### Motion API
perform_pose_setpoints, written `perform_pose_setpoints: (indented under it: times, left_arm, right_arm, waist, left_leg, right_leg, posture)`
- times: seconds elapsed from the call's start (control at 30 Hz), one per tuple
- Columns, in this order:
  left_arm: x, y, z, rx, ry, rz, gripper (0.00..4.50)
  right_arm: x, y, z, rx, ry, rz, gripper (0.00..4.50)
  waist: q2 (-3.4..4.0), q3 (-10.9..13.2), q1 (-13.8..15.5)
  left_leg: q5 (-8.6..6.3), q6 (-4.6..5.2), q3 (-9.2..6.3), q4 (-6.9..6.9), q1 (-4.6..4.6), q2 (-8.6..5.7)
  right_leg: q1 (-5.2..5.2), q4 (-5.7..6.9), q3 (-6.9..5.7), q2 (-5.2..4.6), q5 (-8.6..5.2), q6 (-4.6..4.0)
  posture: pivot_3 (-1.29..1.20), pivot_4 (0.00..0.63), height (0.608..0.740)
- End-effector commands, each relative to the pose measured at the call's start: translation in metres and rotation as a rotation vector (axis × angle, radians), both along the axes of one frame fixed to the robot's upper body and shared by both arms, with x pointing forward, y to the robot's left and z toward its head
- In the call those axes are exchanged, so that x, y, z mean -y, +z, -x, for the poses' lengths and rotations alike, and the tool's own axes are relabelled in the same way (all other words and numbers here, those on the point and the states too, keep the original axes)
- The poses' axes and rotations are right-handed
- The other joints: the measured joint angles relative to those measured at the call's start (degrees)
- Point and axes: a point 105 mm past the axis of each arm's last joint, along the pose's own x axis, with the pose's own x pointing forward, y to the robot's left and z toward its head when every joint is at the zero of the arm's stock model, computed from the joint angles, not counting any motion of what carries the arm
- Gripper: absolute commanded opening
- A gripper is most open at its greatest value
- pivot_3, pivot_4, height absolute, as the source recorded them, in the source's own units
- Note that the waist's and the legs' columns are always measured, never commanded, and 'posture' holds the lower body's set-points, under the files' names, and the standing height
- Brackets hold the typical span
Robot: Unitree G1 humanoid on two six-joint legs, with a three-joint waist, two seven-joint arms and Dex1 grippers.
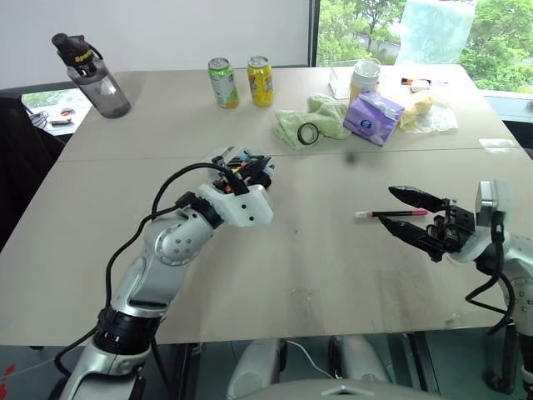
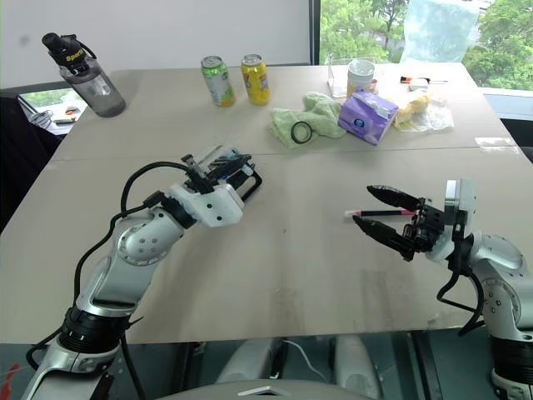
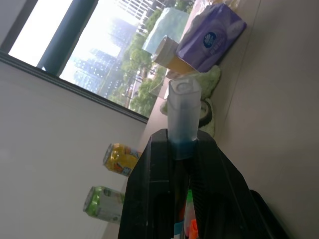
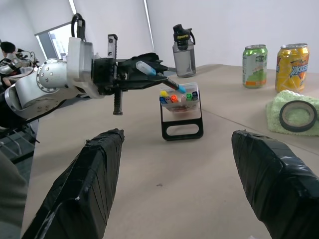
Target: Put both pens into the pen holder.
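Far left on the table [image 1: 333, 275] stands a grey water bottle [image 1: 93, 78], then a green can [image 1: 222, 82] and a yellow can [image 1: 261, 81], with a green cloth [image 1: 321, 119] carrying a tape ring [image 1: 308, 133], and a purple tissue pack [image 1: 373, 117] further right. Nothing but the pink-ended pen lies between the arms on the near table. The left gripper [image 4: 152, 67] is clamped tight on the blue-ended pen [image 4: 159, 74], its tip slanting down right at the pen holder [image 4: 181, 114]; in the head views the arm hides most of that holder. Over to the right, the pink-ended pen [image 1: 391, 214] lies on the table just beside the right gripper [image 1: 414, 215], whose fingers [image 4: 92, 179] stand part open well above the table, not touching it.
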Motion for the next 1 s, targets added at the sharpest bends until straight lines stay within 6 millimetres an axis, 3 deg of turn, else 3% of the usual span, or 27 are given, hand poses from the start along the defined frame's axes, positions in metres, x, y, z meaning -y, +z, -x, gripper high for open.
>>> perform_pose_setpoints:
  times: [0.03,0.23,0.4,0.43,0.47,0.57,0.83,1.0]
  left_arm:
    - [-0.001,0.011,-0.004,0.031,0.006,0.013,0.0]
    - [-0.014,0.013,-0.017,0.041,0.073,0.017,0.0]
    - [-0.016,0.019,-0.035,0.058,0.115,0.023,2.25]
    - [-0.015,0.021,-0.037,0.068,0.115,0.023,2.4]
    - [-0.012,0.023,-0.039,0.084,0.11,0.012,3.02]
    - [-0.009,0.021,-0.04,0.092,0.107,0.009,4.32]
    - [-0.021,0.012,-0.029,0.051,0.121,0.043,4.42]
    - [-0.011,0.015,-0.015,0.005,0.032,0.137,4.42]
  right_arm:
    - [0.002,0.013,0.005,0.069,-0.016,0.01,3.7]
    - [0.004,0.012,0.007,0.068,-0.031,0.014,3.7]
    - [0.005,0.011,0.007,0.074,-0.044,0.016,3.74]
    - [0.005,0.012,0.007,0.079,-0.047,0.012,3.74]
    - [0.006,0.013,0.007,0.082,-0.048,0.008,3.74]
    - [0.007,0.013,0.007,0.085,-0.051,0.009,3.74]
    - [0.013,0.007,0.0,0.087,-0.073,0.028,3.74]
    - [0.031,-0.015,-0.028,0.08,-0.263,0.219,3.74]
  waist:
    - [0.0,0.0,0.02]
    - [0.0,0.0,-0.01]
    - [0.0,0.0,0.02]
    - [0.0,0.0,0.01]
    - [-0.01,0.0,0.01]
    - [-0.01,0.0,-0.1]
    - [-0.01,-0.01,-0.05]
    - [-0.01,-0.02,0.03]
  left_leg:
    - [0.0,0.0,0.0,0.01,0.0,0.0]
    - [0.0,0.0,0.0,0.02,0.0,-0.01]
    - [0.0,0.0,0.0,0.06,0.0,-0.02]
    - [0.0,0.0,0.01,0.07,0.0,-0.02]
    - [0.0,0.0,0.01,0.07,0.0,-0.03]
    - [0.0,0.0,0.01,0.07,-0.01,-0.03]
    - [0.01,0.0,0.1,0.1,-0.27,-0.02]
    - [0.01,0.0,0.09,0.48,-0.76,-0.05]
  right_leg:
    - [0.0,0.0,0.0,0.0,0.0,0.0]
    - [0.0,0.0,0.0,-0.01,0.0,0.0]
    - [0.0,0.04,-0.03,0.01,0.0,0.01]
    - [0.0,0.04,-0.05,0.0,0.01,0.01]
    - [0.0,0.04,-0.05,0.0,0.01,0.01]
    - [-0.02,0.05,-0.1,0.0,0.01,0.01]
    - [-0.38,0.16,-0.04,0.01,0.01,0.01]
    - [-0.84,0.41,-0.04,-0.01,0.02,0.02]
  posture:
    - [0.0,0.15,0.74]
    - [0.0,0.15,0.74]
    - [0.0,0.15,0.74]
    - [0.0,0.15,0.74]
    - [0.0,0.15,0.74]
    - [0.0,0.15,0.74]
    - [0.0,0.15,0.74]
    - [0.0,0.15,0.74]
